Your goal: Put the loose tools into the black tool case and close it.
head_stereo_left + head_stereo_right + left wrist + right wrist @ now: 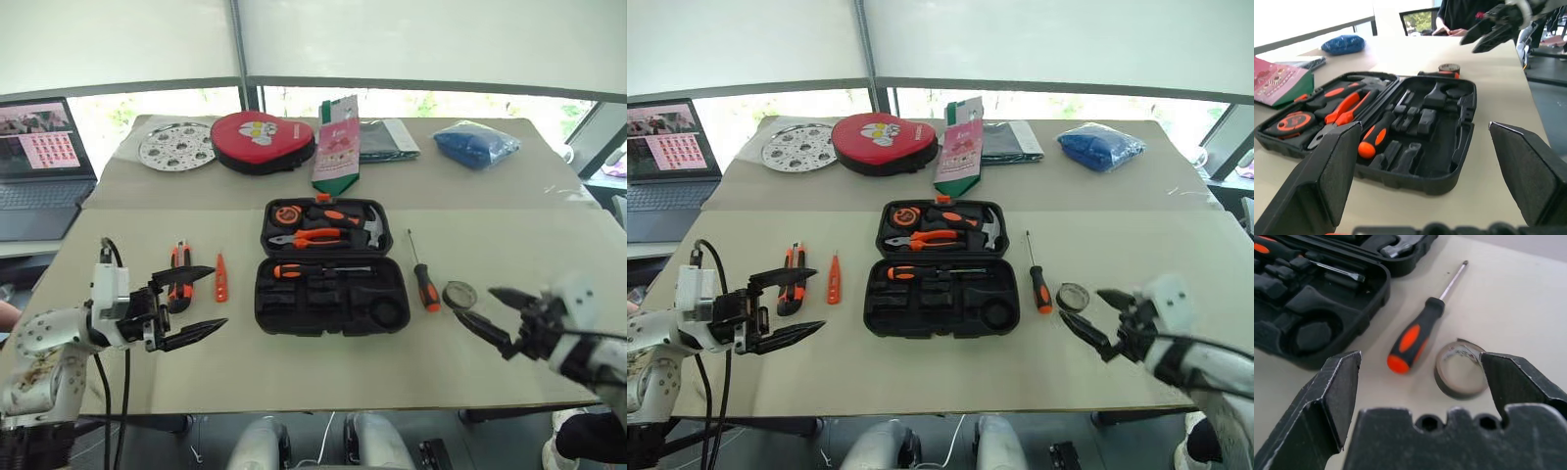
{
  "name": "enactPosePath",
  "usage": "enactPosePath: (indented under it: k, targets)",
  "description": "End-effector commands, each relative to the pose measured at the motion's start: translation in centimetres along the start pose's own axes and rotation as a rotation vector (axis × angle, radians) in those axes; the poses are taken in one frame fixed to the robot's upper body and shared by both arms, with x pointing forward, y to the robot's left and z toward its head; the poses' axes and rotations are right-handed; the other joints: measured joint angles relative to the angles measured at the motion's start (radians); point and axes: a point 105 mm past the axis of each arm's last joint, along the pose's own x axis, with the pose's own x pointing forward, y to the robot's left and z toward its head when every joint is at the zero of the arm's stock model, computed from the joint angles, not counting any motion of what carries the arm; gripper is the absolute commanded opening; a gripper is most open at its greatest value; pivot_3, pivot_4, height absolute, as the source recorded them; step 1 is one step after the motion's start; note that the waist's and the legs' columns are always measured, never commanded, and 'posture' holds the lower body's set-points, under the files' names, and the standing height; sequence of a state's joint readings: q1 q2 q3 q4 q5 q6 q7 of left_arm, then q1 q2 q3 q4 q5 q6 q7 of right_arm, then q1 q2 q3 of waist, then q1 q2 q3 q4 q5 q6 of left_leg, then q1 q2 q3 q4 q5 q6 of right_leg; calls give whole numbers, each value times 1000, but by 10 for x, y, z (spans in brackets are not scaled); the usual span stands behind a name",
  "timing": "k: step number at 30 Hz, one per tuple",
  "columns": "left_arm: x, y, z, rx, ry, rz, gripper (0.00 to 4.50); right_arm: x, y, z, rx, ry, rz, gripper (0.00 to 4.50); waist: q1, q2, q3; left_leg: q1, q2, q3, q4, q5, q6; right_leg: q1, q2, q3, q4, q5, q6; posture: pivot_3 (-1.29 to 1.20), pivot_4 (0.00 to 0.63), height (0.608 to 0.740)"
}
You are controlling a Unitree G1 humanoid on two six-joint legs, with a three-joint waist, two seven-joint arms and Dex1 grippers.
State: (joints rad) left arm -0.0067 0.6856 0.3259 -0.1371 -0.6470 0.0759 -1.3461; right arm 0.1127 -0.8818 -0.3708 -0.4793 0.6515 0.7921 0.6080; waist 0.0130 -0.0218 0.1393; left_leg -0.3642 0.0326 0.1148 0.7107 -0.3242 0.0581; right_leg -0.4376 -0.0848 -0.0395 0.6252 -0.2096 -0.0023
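Left gripper [191, 305] spread wide, empty, level beside the utility knife [180, 275] and tester pen [220, 278]. Centre: black tool case [331, 268] lies open; one screwdriver [318, 269] already in its recess. Right of case: loose screwdriver [423, 276], tape roll [459, 295]. Right gripper [490, 315] wide, empty, tilted toward the roll, likely lining up that pick.

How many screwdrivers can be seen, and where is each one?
2. One screwdriver lies inside the open black case, in its near half. The other screwdriver lies on the table, between the case and the tape roll.
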Motion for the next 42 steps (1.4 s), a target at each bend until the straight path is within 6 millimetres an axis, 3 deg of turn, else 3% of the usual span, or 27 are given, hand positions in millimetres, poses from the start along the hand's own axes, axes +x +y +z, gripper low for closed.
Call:
enactPosePath:
  k: [1, 7, 11, 15, 17, 23, 26, 29, 33, 34, 35, 36, 38, 42]
  targets:
    - [9, -5, 9, 22, -31, -17, 4468, 27, -6, 0, 24, 137, -15, 4500, -1, -1, -1, -2, 0, -1, 0, 0, 0, -1, 1, 0, 0, 1, 1, 0, 150, 740]
    - [14, -14, 8, 17, -39, -20, 4468, 65, -11, 13, -3, 183, -55, 4500, -2, -1, 0, -5, 1, -1, 0, 2, -3, -4, 4, -1, -1, 1, 0, 0, 150, 740]
    - [12, -10, 10, 32, -36, 6, 4468, 75, -8, 9, -2, 247, -48, 4500, 0, -1, 0, -7, 0, -1, 0, 4, -8, -4, 4, -1, -3, 0, 1, 0, 150, 740]
    - [12, -7, 10, 34, -33, 7, 4500, 80, -5, 3, 9, 303, -54, 3441, -2, -1, 0, -7, 0, -1, 0, 3, -6, -3, 3, -1, -6, 1, 3, 0, 150, 740]
    - [13, -8, 10, 33, -34, -2, 4500, 81, -8, 5, 34, 300, -87, 2631, -3, -1, 0, -7, 0, -1, 0, 3, -6, -3, 3, -1, -7, 2, 4, 0, 150, 740]
    - [16, -9, 11, 24, -45, -13, 4500, 73, -26, 19, 146, 215, -197, 901, -4, -1, 0, -7, 0, -1, 0, 3, -7, -3, 4, -1, -7, 2, 4, 0, 150, 740]
    - [16, -8, 14, 18, -59, 3, 4500, 65, -36, 36, 184, 119, -237, 904, -4, -1, 0, -7, 0, -1, 0, 3, -7, -3, 3, -1, -7, 2, 4, 0, 150, 740]
    - [12, -9, 17, 2, -63, 34, 4500, 56, -37, 72, 98, -42, -192, 904, -4, -1, 0, -7, 0, -1, 0, 3, -7, -3, 3, -1, -7, 2, 5, 0, 150, 740]
    - [4, -9, 16, -7, -52, 69, 4500, 54, -5, 116, -110, -224, 55, 904, -15, 0, 1, -7, 0, 0, 0, 3, -7, -3, 4, -1, -8, 2, 5, 0, 150, 740]
    - [3, -9, 16, -9, -57, 78, 4500, 55, 10, 123, -195, -248, 148, 904, -19, 0, 1, -7, 1, 0, 0, 3, -7, -3, 5, -1, -8, 2, 5, 0, 150, 740]
    - [0, -12, 13, -9, -44, 77, 4500, 60, 38, 128, -370, -278, 299, 904, -23, 0, 1, -7, 1, 0, 0, 3, -7, -3, 6, -1, -8, 2, 5, 0, 150, 740]
    - [-2, -16, 8, -13, -29, 75, 4500, 69, 66, 125, -565, -281, 458, 904, -27, 0, 1, -6, 1, -1, -1, 3, -7, -3, 6, -1, -8, 2, 5, 0, 150, 740]
    - [-5, -22, 3, -18, -14, 73, 4500, 81, 95, 113, -779, -250, 640, 904, -41, 0, 1, -4, 2, -1, -2, 2, -5, -2, 8, 0, -8, 2, 5, 0, 150, 740]
    - [-4, -25, 0, -18, -8, 60, 4500, 99, 92, 94, -919, -117, 708, 904, -23, 0, 1, -4, 2, -1, -2, 3, -8, -2, 7, -2, -7, 2, 4, 0, 150, 740]
